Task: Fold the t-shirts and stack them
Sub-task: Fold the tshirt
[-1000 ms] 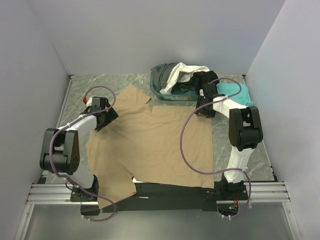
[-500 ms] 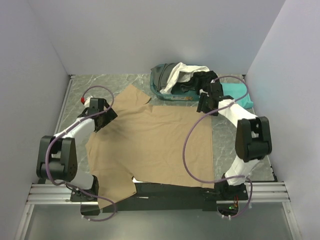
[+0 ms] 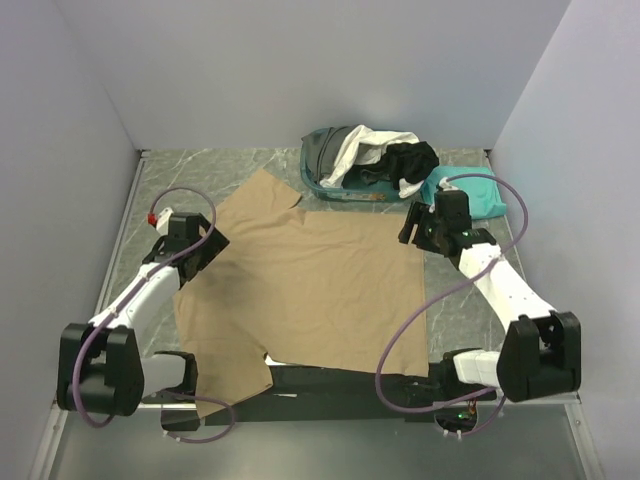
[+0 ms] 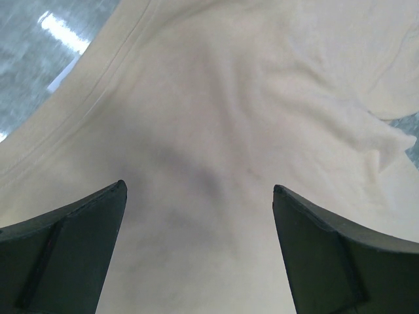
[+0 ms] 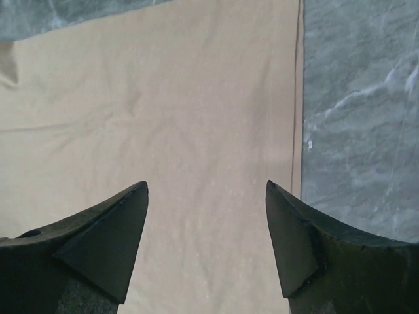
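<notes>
A tan t-shirt [image 3: 300,290] lies spread flat across the table, one sleeve pointing to the far left. My left gripper [image 3: 203,250] is open and empty just above its left sleeve area; the left wrist view shows tan cloth [image 4: 216,111] between the fingers of the gripper [image 4: 198,190]. My right gripper [image 3: 415,228] is open and empty over the shirt's far right corner; in the right wrist view the gripper [image 5: 206,184] is above the cloth [image 5: 196,104] near its hem. A teal t-shirt [image 3: 470,190] lies at the far right. White [image 3: 355,145], black [image 3: 410,160] and dark grey [image 3: 325,150] shirts are heaped in the basket.
A teal plastic basket [image 3: 335,192] stands at the back centre on the marble table [image 3: 160,170]. Grey walls close in three sides. The tan shirt's near edge hangs over the front rail [image 3: 330,378]. Bare marble [image 5: 360,98] lies right of the shirt's hem.
My right gripper has risen over the tan shirt's far right corner. My left gripper has moved a little nearer and upward.
</notes>
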`<state>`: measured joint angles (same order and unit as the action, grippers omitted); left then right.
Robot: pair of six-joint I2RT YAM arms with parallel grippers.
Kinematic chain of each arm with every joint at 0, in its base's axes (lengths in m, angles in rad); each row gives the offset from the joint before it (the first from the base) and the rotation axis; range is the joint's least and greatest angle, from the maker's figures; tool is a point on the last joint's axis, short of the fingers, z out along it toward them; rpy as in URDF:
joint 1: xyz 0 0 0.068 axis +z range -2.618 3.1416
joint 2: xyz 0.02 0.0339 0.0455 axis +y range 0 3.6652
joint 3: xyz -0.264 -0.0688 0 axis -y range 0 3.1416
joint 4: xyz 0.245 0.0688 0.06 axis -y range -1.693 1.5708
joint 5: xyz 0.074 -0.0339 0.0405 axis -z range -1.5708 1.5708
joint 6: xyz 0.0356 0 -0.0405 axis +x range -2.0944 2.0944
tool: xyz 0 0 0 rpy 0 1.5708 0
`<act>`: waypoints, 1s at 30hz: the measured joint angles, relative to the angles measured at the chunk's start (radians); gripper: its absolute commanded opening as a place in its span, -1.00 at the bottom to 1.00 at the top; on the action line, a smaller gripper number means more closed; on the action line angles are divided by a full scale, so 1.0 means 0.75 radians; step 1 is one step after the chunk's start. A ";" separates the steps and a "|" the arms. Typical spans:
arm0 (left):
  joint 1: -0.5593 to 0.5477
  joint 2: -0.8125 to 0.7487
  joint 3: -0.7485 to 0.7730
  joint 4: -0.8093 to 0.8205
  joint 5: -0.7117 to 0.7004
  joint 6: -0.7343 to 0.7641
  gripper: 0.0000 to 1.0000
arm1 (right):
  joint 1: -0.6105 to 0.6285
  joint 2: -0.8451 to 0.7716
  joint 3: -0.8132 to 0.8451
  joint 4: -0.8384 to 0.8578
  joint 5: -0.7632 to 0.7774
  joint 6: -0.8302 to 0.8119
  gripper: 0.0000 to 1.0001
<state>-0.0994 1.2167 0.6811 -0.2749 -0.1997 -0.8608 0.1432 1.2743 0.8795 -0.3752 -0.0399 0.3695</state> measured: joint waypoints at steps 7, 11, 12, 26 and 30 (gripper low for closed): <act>0.000 -0.156 -0.031 -0.131 -0.020 -0.084 0.99 | 0.000 -0.172 -0.104 -0.005 -0.014 0.025 0.64; 0.000 -0.255 -0.070 -0.184 -0.024 -0.127 0.99 | 0.000 -0.240 -0.138 -0.014 -0.016 0.041 0.65; 0.000 -0.285 -0.087 -0.192 -0.023 -0.135 0.99 | 0.000 -0.258 -0.144 -0.015 -0.018 0.042 0.66; 0.000 -0.523 -0.223 -0.364 0.001 -0.212 0.99 | 0.000 -0.399 -0.282 -0.025 -0.047 0.071 0.70; 0.000 -0.493 -0.238 -0.370 0.004 -0.221 0.99 | 0.000 -0.349 -0.329 -0.001 -0.054 0.082 0.71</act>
<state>-0.0994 0.8467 0.5030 -0.5526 -0.1967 -1.0264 0.1432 1.0126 0.6331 -0.3756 -0.0803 0.4309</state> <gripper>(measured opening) 0.995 0.852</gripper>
